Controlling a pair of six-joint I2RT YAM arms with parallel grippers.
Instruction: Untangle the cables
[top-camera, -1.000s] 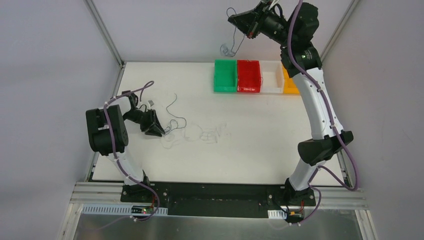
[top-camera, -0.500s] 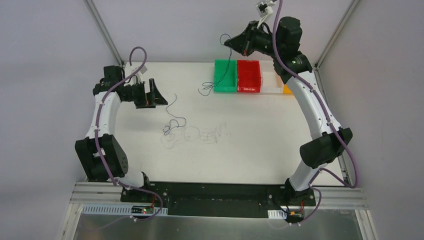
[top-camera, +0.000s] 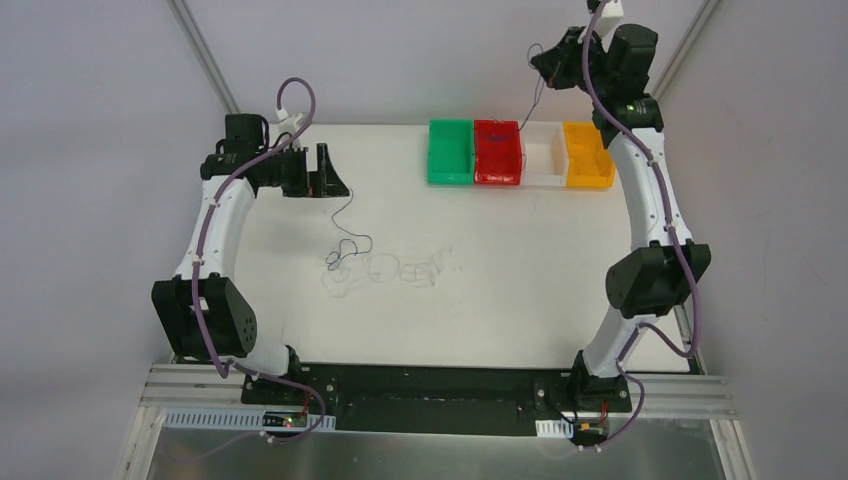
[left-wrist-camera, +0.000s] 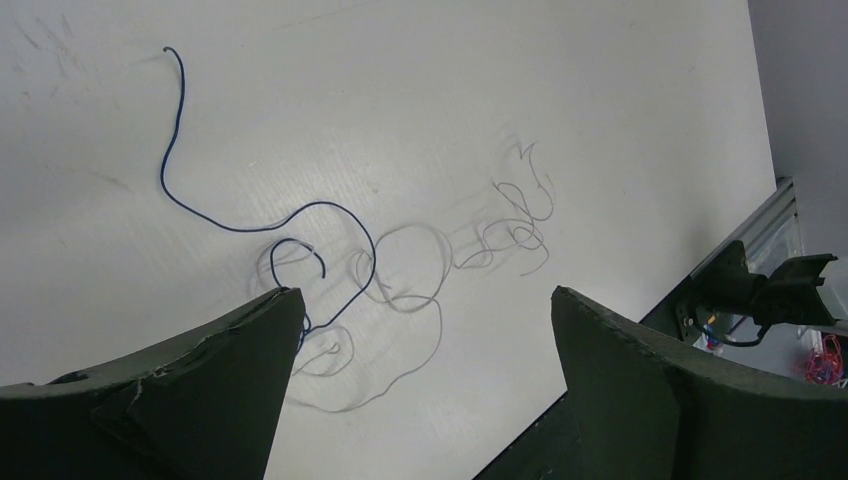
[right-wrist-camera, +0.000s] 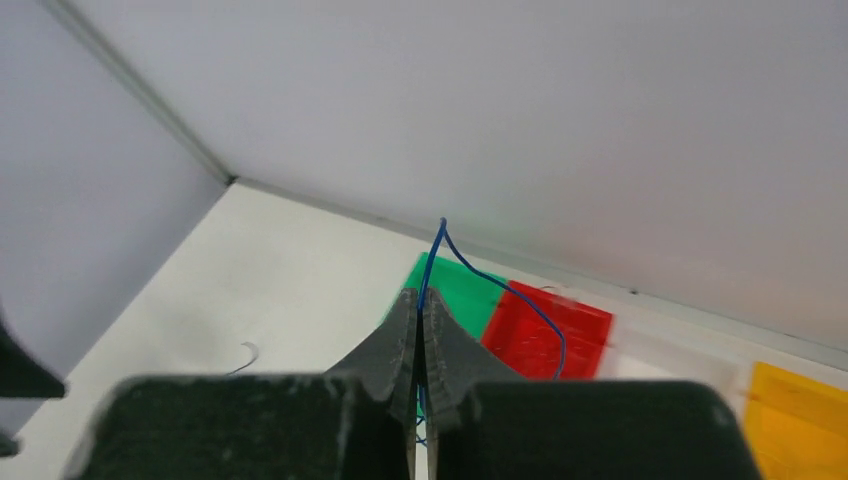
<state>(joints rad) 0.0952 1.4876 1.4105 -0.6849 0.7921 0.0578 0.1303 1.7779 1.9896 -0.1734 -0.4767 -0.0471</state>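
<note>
Hanging from the tightly clenched right gripper (right-wrist-camera: 421, 305), a dark blue cable (right-wrist-camera: 505, 288) is held high by the back wall, above the red bin (top-camera: 480, 165). This is flanked by a green bin (top-camera: 450, 168) and a white bin (top-camera: 545, 162), with an orange bin (top-camera: 588, 168) beyond. The left gripper (top-camera: 328, 182) is spread wide and grasps nothing. A second blue cable (left-wrist-camera: 190, 205) and whitish cables (left-wrist-camera: 410, 300) are looped together on the table (top-camera: 520, 300).

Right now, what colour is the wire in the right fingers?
Dark blue wire, clearest in the right wrist view.

Cables (top-camera: 347, 252) on table (top-camera: 560, 300) — bins (top-camera: 520, 153) behind, rightward
</note>
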